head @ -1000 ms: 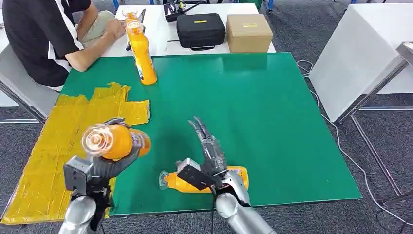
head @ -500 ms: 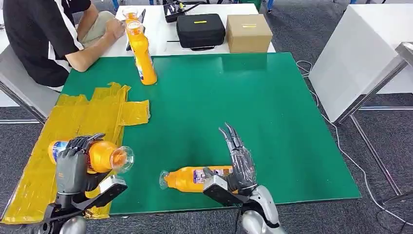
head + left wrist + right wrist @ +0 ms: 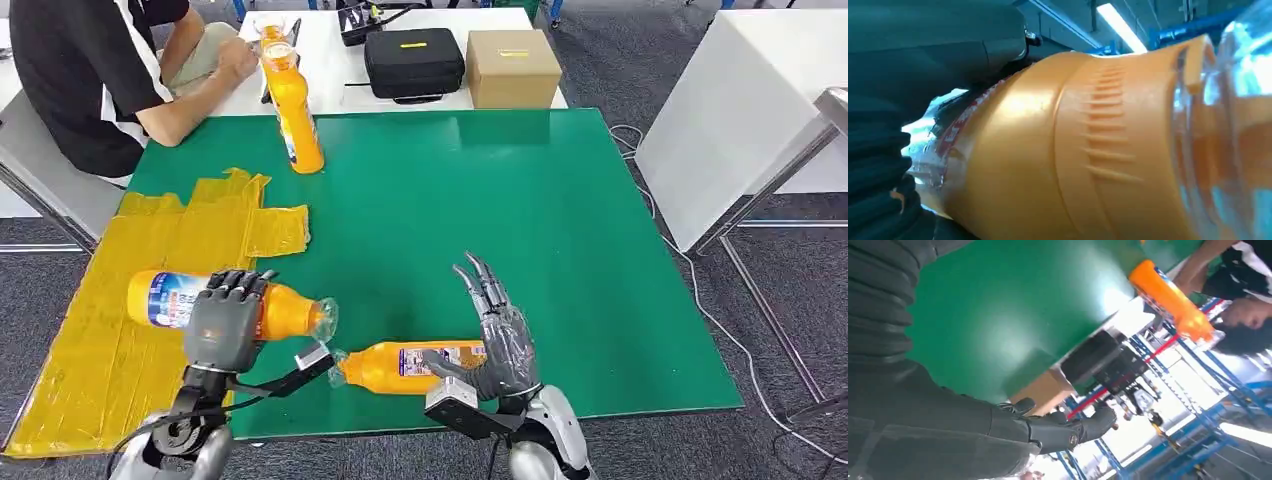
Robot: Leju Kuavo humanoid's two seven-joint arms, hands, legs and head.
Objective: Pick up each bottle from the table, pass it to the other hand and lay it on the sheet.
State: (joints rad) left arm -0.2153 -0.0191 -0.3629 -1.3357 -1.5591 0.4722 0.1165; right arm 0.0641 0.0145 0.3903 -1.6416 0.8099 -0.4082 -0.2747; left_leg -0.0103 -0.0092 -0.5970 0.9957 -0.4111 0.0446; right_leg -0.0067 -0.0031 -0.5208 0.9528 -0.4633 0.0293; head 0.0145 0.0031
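Head view: one orange bottle (image 3: 215, 305) is being held sideways by the left robot hand (image 3: 226, 322), fingers wrapped around its middle, label end over the yellow sheet (image 3: 120, 290), cap end over the green worktop (image 3: 520, 220). It is judged not yet laid down. A second bottle (image 3: 415, 365) is lying on the worktop, just beside the right robot hand (image 3: 497, 345), whose fingers are spread apart, nothing gripped. A third bottle (image 3: 293, 110) is standing upright at the far edge near a seated person (image 3: 90, 70).

Left wrist view: bottle body (image 3: 1088, 145) is being clamped close against the palm.

Right wrist view: fingers (image 3: 1068, 427) are being held apart over bare green. Two bottles are judged left to do.
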